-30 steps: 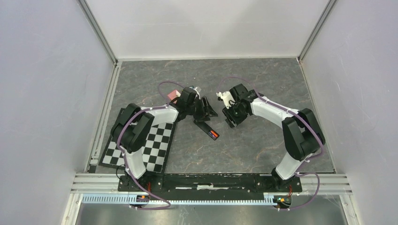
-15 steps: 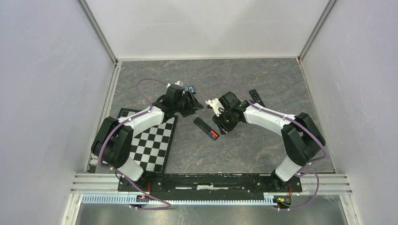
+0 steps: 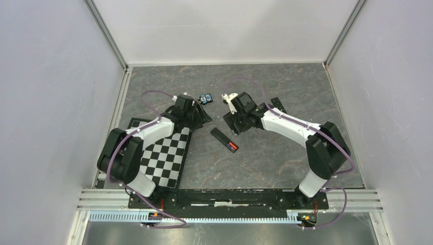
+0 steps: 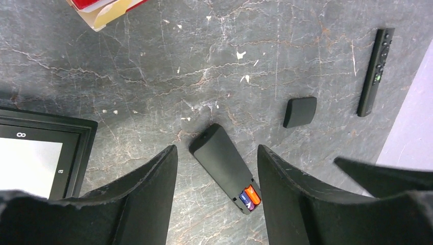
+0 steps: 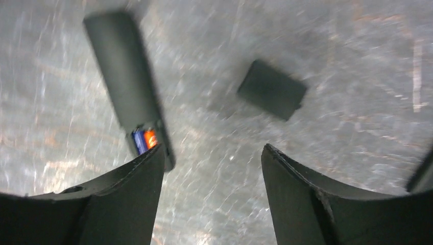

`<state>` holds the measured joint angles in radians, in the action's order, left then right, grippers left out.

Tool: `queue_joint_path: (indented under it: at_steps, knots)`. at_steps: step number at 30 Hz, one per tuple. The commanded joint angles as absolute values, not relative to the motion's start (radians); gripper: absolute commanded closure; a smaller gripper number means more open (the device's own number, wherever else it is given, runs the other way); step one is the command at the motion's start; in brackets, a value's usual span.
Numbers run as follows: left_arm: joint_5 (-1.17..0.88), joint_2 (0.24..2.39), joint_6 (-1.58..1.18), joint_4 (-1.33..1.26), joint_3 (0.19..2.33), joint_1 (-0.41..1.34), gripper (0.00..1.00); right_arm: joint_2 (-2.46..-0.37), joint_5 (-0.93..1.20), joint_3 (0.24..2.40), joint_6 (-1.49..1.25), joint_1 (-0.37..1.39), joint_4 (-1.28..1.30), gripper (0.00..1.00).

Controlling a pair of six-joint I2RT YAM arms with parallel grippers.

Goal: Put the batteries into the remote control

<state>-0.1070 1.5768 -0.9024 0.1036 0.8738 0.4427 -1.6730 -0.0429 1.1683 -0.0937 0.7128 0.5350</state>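
1. Nearer to you than the remote control (image 3: 224,139) and to its left lies the checkerboard (image 3: 163,158). Part of it is hidden, as a second ago, because the left arm still lies across it.
2. The remote control lies flat on the desk (image 3: 286,158), in the same place as before. The batteries (image 4: 249,196) sit in its open near end, showing blue, orange-red and purple.
3. Your left gripper (image 4: 215,148) stood right over the remote's far end a second ago. It now hangs back on the remote's far left, jaws apart with nothing between them.
4. Your right gripper (image 5: 212,148) has moved in from the right to just beyond the remote, jaws wide and empty.
5. A small black cover (image 4: 299,111) lies on the desk just past the remote.
6. Farther out, a blue-and-black gadget (image 3: 206,98) and a slim second remote (image 3: 278,105) are now uncovered.
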Motion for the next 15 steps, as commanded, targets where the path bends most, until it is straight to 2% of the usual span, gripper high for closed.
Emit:
queue_joint_path:
  at_steps: [1, 2, 9, 15]
  knots:
    - [-0.091, 1.514, -0.87, 0.097, 0.881, 0.439, 0.34, -1.73, -0.203, 1.251, -0.195, 0.669, 0.448, 0.25]
    - [-0.091, 1.511, -0.867, 0.098, 0.879, 0.439, 0.34, -1.746, -0.208, 1.257, -0.21, 0.658, 0.428, 0.27]
    - [-0.113, 1.517, -0.863, 0.09, 0.882, 0.437, 0.33, -1.893, -0.179, 1.346, -0.233, 0.65, 0.343, 0.65]
    - [-0.13, 1.524, -0.859, 0.086, 0.882, 0.436, 0.33, -1.972, -0.217, 1.372, -0.257, 0.638, 0.368, 0.75]
